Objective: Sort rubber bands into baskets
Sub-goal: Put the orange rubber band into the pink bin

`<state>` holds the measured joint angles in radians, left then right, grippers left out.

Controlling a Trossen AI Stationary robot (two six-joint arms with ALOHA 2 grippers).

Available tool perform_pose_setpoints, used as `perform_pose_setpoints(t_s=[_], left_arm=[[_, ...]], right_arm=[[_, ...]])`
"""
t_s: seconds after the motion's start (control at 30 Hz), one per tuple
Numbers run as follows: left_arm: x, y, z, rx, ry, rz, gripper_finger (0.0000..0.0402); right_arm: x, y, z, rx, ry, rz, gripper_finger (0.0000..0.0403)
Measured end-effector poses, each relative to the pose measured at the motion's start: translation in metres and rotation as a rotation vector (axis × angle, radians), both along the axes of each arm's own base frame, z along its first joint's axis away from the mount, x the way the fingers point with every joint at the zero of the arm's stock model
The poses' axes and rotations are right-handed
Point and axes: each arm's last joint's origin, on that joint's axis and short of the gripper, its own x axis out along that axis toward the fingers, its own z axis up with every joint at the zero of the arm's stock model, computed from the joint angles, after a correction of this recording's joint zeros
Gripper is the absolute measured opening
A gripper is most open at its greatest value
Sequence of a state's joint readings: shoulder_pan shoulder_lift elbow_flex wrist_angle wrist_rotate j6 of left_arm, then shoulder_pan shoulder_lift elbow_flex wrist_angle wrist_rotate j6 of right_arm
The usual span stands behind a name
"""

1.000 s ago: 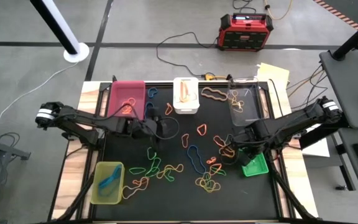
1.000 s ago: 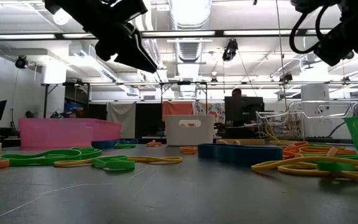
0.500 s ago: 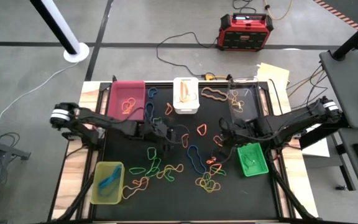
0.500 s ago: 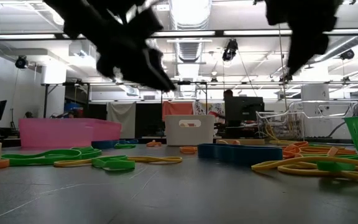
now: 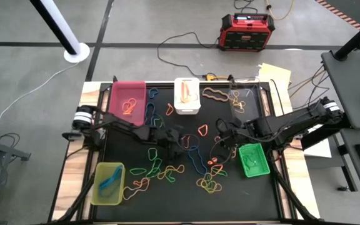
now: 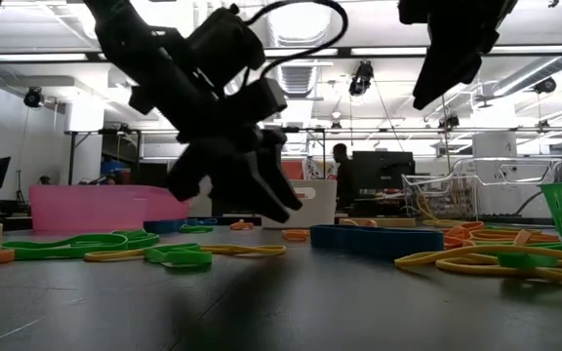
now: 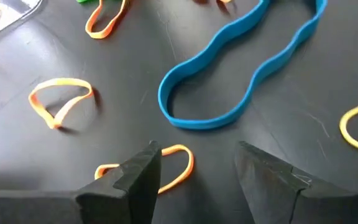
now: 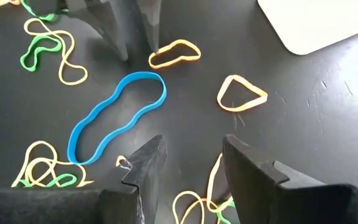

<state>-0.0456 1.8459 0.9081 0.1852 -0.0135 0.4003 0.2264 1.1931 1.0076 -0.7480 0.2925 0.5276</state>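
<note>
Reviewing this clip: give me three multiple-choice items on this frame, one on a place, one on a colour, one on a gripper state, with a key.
1. Where is the bright green basket?
A. On the table's right side, near the right gripper
B. At the far left corner
C. Beside the yellow-green basket

2. What colour is the large rubber band lying ahead of the left gripper?
A. Red
B. Blue
C. Tan

3. How do the left gripper's fingers stand?
A. Shut on a band
B. Shut, empty
C. Open, empty

Key: 1 A, the high view shows it by the right arm; 2 B, the left wrist view shows a blue loop; 3 C, there is a clear gap between the fingers and nothing is in it.
</note>
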Motion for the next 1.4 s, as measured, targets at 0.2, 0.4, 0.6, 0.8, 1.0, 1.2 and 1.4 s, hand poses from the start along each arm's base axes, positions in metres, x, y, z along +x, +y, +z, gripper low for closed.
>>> perform_pose_setpoints(t_s=[0.2, 0.4, 0.6, 0.8, 1.0, 1.2, 1.4], left_arm=[[0.003, 0.006, -0.009, -0.018, 0.019, 0.034, 0.0185], [0.004, 0.018, -0.018, -0.048, 0.043, 0.089, 0.0147], [0.006, 0.019, -0.023, -0.049, 0.051, 0.070, 0.0077], [0.005, 0.018, -0.024, -0.056, 0.058, 0.059, 0.0007], [0.002, 0.019, -0.018, -0.059, 0.064, 0.059, 0.0001], [-0.016, 0.020, 0.030, -0.061, 0.056, 0.061, 0.0000], [-0.058, 0.022, 0.095, -0.123, 0.033, 0.144, 0.0000]], right_arm=[[0.002, 0.000, 0.001, -0.008, -0.017, 0.018, 0.0151], [0.002, 0.000, 0.001, -0.013, -0.021, 0.027, 0.0151], [0.002, 0.000, 0.001, -0.026, -0.020, 0.032, 0.0150], [0.002, 0.000, 0.001, -0.044, -0.021, 0.031, 0.0150], [0.002, 0.000, 0.001, -0.046, -0.020, 0.033, 0.0150], [0.002, 0.000, 0.001, -0.050, -0.020, 0.034, 0.0150], [0.002, -0.002, 0.001, -0.093, -0.031, 0.009, 0.0150]])
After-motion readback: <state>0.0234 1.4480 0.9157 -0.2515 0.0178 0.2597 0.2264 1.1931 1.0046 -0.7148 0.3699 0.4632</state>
